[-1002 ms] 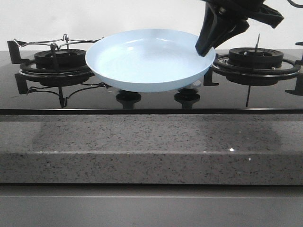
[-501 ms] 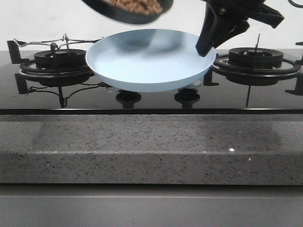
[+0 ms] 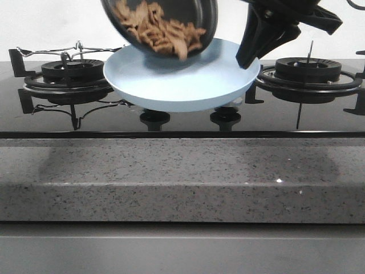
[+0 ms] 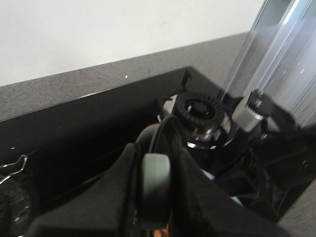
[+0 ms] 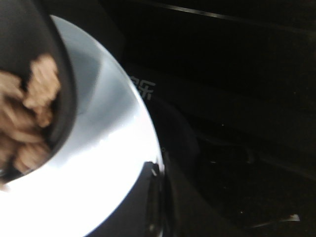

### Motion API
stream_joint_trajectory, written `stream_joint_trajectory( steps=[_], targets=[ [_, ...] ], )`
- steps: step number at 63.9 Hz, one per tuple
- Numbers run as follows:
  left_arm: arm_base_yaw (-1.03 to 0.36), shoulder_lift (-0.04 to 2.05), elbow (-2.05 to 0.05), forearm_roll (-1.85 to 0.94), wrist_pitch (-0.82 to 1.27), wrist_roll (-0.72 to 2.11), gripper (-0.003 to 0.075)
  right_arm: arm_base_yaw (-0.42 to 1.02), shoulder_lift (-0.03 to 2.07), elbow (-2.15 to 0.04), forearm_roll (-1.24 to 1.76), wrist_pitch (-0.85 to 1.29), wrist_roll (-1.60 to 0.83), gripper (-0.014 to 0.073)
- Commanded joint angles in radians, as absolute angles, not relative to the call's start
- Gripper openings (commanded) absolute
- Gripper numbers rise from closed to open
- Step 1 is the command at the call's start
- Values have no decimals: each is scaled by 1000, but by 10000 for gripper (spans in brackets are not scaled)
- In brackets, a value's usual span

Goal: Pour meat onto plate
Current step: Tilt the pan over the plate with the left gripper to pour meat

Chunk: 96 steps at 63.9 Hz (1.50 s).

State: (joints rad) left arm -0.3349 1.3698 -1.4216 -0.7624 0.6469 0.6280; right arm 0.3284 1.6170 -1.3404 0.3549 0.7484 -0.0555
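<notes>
pan (image 3: 162, 23) now tipped steeply over plate (image 3: 182, 77) | meat (image 3: 157, 31) sliding to its lip (pour starting) | right gripper (image 3: 249, 57) clamps plate rim | left fingers: cannot tell

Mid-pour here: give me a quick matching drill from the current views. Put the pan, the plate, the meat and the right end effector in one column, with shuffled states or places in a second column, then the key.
1. frying pan
2. plate
3. meat
4. right end effector

A. pale blue, raised above the stove between the burners
B. reddish-brown, sliding toward the lower rim
C. black, tilted steeply above the plate
D. gripping the plate's right rim

Pairs: 1-C, 2-A, 3-B, 4-D
</notes>
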Motion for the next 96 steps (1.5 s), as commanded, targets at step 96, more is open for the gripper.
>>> stream_joint_trajectory(
  steps=[96],
  targets=[
    [-557, 1196, -1467, -163, 430, 189, -20, 329, 1565, -1368, 378, 707, -62, -71]
  ],
)
